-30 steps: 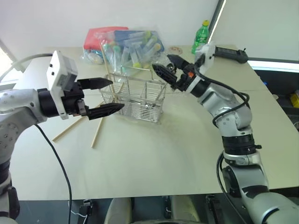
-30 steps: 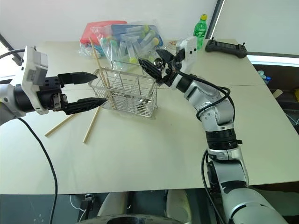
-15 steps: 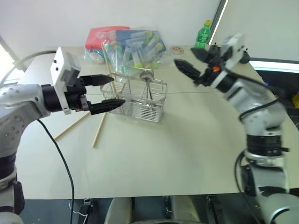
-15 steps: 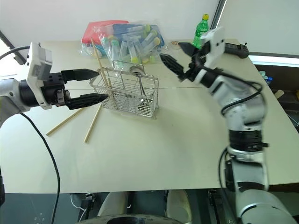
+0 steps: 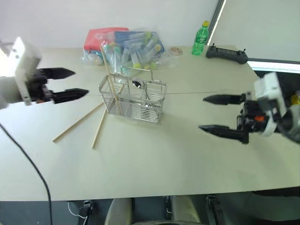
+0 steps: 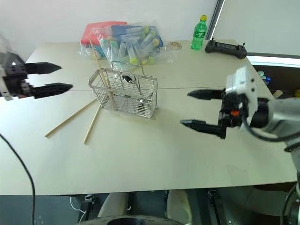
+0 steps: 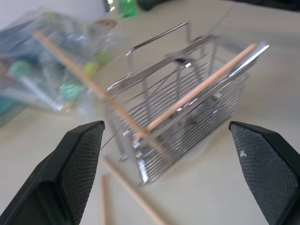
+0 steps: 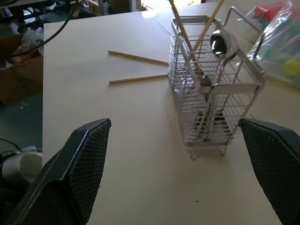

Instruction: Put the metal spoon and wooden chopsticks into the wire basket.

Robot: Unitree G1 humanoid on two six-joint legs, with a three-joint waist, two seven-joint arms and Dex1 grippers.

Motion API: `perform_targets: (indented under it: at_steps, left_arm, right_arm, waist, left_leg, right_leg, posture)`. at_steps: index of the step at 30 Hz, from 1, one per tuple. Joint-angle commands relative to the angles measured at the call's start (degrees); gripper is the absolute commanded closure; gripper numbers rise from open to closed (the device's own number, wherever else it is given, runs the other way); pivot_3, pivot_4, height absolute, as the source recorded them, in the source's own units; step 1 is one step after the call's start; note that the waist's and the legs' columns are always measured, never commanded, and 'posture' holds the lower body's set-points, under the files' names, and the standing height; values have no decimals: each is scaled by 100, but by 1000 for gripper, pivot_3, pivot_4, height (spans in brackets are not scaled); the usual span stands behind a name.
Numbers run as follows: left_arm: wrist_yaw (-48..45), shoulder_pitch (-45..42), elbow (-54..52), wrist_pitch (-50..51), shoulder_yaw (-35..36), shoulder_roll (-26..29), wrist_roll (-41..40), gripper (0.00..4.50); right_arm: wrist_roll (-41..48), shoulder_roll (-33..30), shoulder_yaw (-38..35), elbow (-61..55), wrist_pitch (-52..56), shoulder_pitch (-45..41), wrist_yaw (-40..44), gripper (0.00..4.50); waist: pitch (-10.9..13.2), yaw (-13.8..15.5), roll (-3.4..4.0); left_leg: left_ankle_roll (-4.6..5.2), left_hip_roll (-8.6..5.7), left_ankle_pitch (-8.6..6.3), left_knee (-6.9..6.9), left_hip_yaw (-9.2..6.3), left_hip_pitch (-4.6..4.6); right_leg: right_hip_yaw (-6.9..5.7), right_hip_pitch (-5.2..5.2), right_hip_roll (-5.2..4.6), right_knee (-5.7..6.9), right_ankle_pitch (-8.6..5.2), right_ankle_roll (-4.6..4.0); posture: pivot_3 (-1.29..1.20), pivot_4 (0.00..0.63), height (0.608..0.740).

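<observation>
Centre of table (image 5: 154, 159): wire basket (image 5: 132, 99) holding metal spoon (image 5: 137, 85), bowl up, plus two leaning wooden chopsticks (image 5: 111, 79). Two more chopsticks (image 5: 77, 123) flat just left of it. Left gripper (image 5: 65, 83) and right gripper (image 5: 219, 114) well apart from basket, fingers spread, empty.

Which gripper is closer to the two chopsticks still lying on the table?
Left. The left gripper hangs open just above and to the left of the loose chopsticks. The right gripper is open on the far side of the wire basket, well right.
</observation>
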Motion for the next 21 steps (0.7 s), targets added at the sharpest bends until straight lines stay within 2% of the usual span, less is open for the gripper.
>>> perform_targets:
  at_steps: [1,4,8,11,16,21]
  left_arm:
    - [-366,8,675,-665,-253,235,704,0]
    - [-633,-138,1491,-1174,-762,157,1328,0]
    - [-895,-908,2579,-1765,-1623,-267,2216,0]
    - [-985,-1726,3533,-2173,-2168,-810,2845,0]
    - [-822,-2994,5348,-2909,-2769,-1802,3781,0]
    - [-627,-3601,6533,-3449,-3017,-2416,4396,0]
  right_arm:
    - [-204,162,71,-463,-218,297,-314,11]
    - [-100,396,101,-574,-177,395,-688,11]
    - [-64,569,183,-574,-137,294,-1075,11]
    - [-39,636,228,-594,-143,280,-1214,11]
    - [13,749,295,-737,-128,321,-1536,11]
    - [141,774,163,-998,-86,548,-1787,11]
  waist:
    - [-1,4,0]
    - [-1,25,0]
    - [-6,143,-13]
    - [-10,265,-22]
    - [-16,286,-34]
    - [-16,241,-41]
  left_leg:
    - [0,0,0,1,2,-1]
    - [-1,0,0,0,6,-3]
    - [-1,0,0,-2,9,-11]
    - [0,-1,0,1,8,-16]
    - [2,-3,1,7,10,-20]
    - [3,-2,1,5,10,-17]
  right_leg:
    - [0,-1,-2,-1,0,-1]
    - [0,-3,-5,-6,0,-3]
    - [0,-12,-4,-8,13,-22]
    - [-2,-7,-3,-8,13,-22]
    - [-2,-2,-2,-8,23,-2]
    - [-2,-5,-2,1,25,12]
  posture:
    - [0,150,691]
    - [0,150,691]
    - [0,150,691]
    - [0,150,691]
    - [0,150,691]
    - [0,150,691]
